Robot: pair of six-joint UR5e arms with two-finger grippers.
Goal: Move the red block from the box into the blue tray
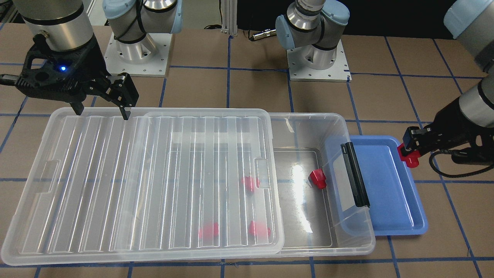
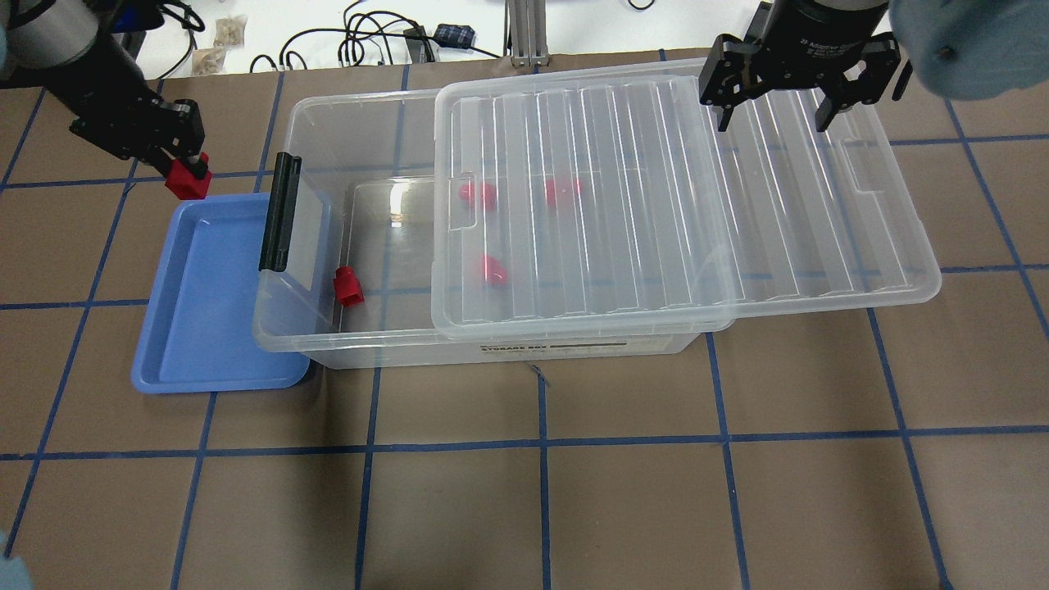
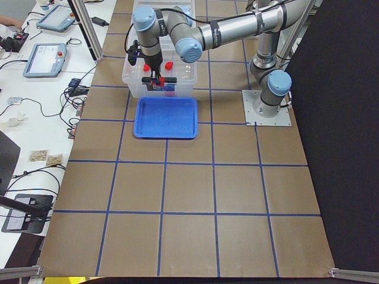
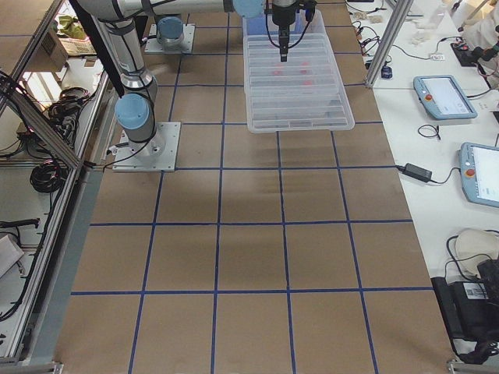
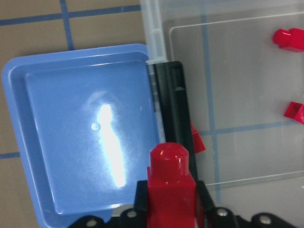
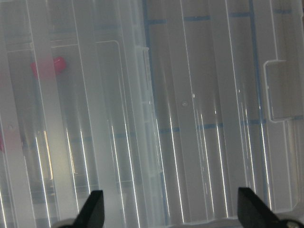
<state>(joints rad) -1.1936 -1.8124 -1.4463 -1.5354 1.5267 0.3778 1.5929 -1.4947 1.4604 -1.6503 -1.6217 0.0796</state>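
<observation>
My left gripper [image 2: 185, 170] is shut on a red block [image 2: 188, 181], held high above the far rim of the blue tray [image 2: 205, 328]; it shows in the front view [image 1: 410, 157] and the left wrist view [image 5: 171, 190]. The tray [image 1: 389, 208] holds nothing. The clear box [image 2: 361, 344] lies beside the tray, its black latch bar [image 2: 279, 211] over the tray's edge. One red block [image 2: 349, 287] lies in the box's open end; three more [image 2: 492, 269] show blurred under the slid-back ribbed lid [image 2: 656, 205]. My right gripper [image 2: 769, 115] is open above the lid's far edge.
The lid [image 1: 146, 181] overhangs the box toward my right. Brown table with blue tape grid [image 2: 541, 442] stretches in front. Arm bases [image 1: 139, 50] stand behind the box. Cables lie beyond the table's far edge [image 2: 369, 41].
</observation>
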